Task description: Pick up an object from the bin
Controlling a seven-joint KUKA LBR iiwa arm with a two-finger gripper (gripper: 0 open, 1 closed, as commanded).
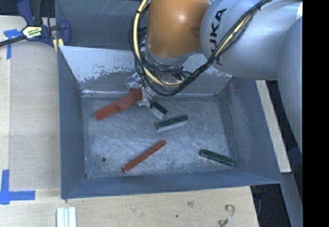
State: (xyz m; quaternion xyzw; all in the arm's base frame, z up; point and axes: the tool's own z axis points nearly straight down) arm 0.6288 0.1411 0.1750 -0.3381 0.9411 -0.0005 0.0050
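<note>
My gripper (140, 95) is low at the back of the bin, just under the arm's orange cover. A red-brown flat stick (114, 107) slants down to the left from it, and its upper right end sits between my fingers. The gripper is shut on that end. A short dark green piece (158, 108) lies just right of the fingertips. A longer dark green stick (172, 122) rests a little further toward the bin's middle.
A second red-brown stick (144, 155) lies diagonally near the front wall. Another dark green stick (216, 157) sits at the front right. The arm and its cables overhang the bin's back right.
</note>
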